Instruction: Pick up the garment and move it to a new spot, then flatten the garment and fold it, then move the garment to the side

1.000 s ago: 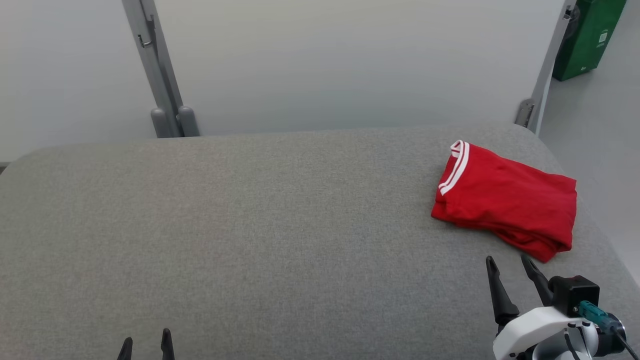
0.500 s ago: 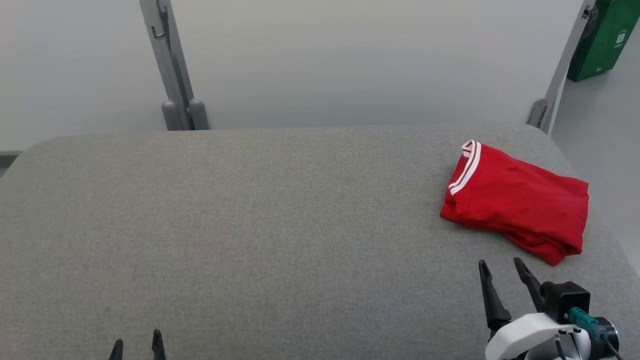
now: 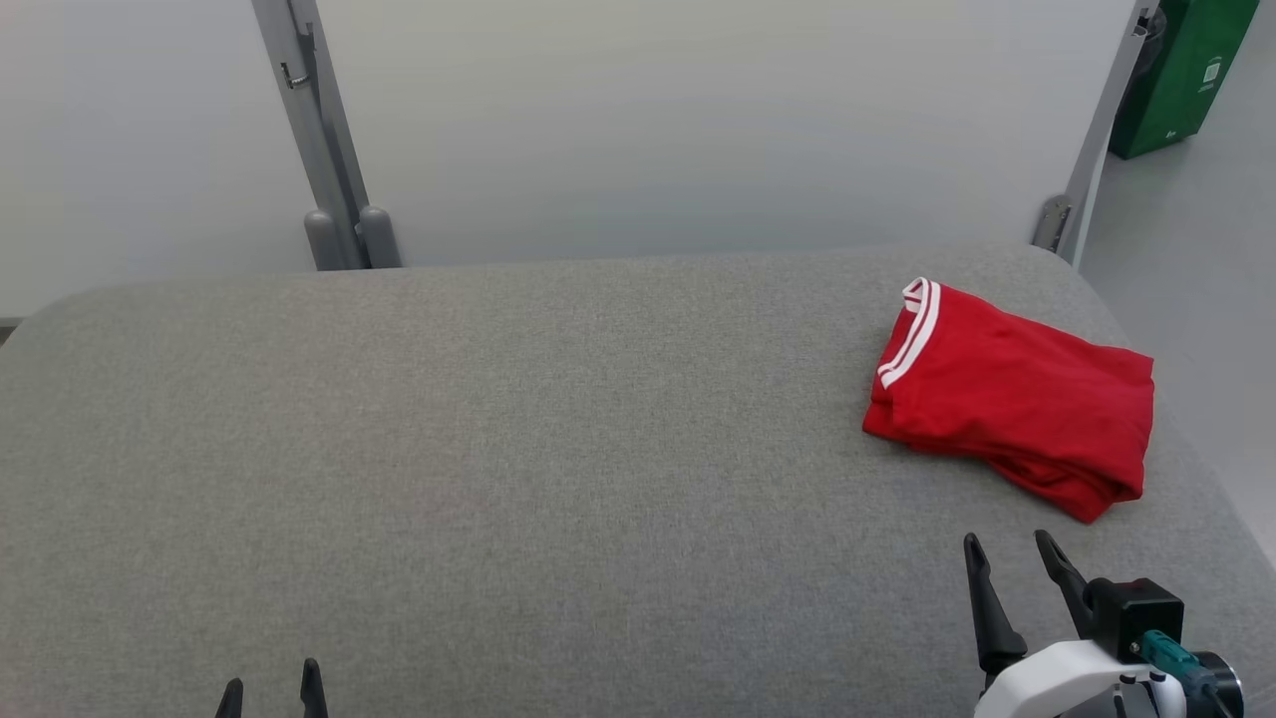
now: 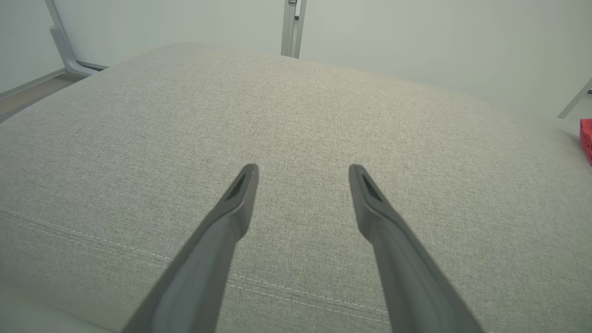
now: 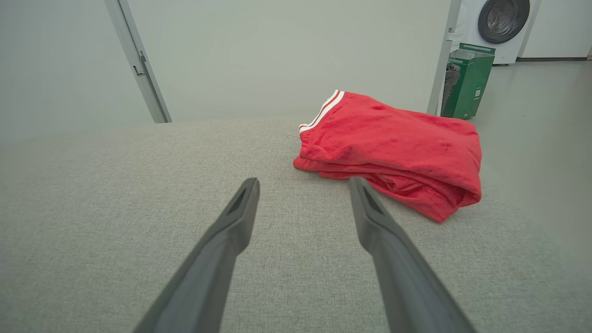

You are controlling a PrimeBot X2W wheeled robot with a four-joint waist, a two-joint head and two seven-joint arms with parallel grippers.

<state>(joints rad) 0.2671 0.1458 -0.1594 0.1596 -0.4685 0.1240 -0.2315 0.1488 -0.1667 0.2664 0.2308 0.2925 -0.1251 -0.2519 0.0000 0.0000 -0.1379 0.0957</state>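
Item: one red knit garment with a white-striped band (image 3: pixel 1012 399), folded into a compact, several-layered packet. It lay toward the far right corner of the grey, fabric-upholstered, round-cornered desk (image 3: pixel 558 449), near its right edge and touched by nothing. The right wrist view showed the striped band at the far left of the garment (image 5: pixel 393 143) and the stacked fold edges facing the camera. The right gripper (image 3: pixel 1005 541) was released, its fingers spread and empty, near the garment's front corner but clear of it. The left gripper (image 3: pixel 270 678) was likewise released and empty, low at the near left, well apart. Beyond the desk stood a white wall panel between grey metal posts (image 3: pixel 329 150), and a green carton (image 3: pixel 1176 80) sat on the floor.

Assessment: the garment looked folded and set aside, so the step in hand was probably clearing the arms. This was best done by drawing both straight back and level, keeping the right gripper's fingertips off the loose front folds.

Against the earlier frames, the whole head view had shifted sideways and returned, which was camera motion. The garment lay unchanged on the desk. The right gripper sat slightly lower, farther from the garment's front corner.
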